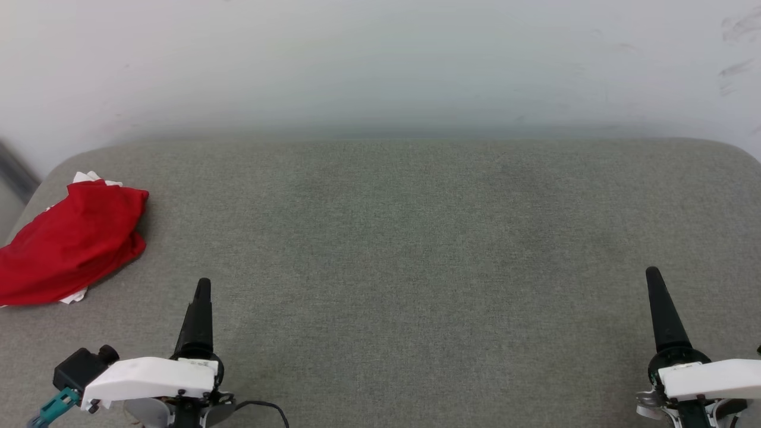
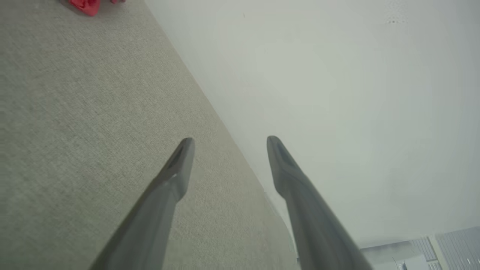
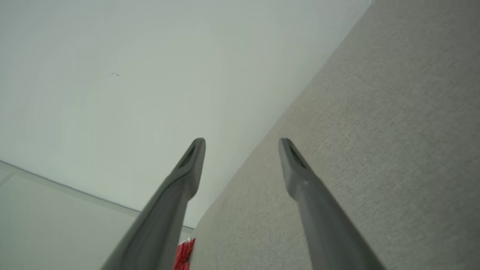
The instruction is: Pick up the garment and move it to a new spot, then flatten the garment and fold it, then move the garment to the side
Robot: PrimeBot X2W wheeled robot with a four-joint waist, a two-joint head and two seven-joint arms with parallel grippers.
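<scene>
The red T-shirt lies bundled at the left edge of the grey upholstered surface, near its far corner (white fabric shows at its edges). The left gripper and right gripper hover near the front edge with fingers spread, holding nothing.

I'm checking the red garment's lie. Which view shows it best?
Head view: the garment lies almost whole at the left edge of the grey surface. Left wrist view catches a red corner; right wrist view a sliver.
</scene>
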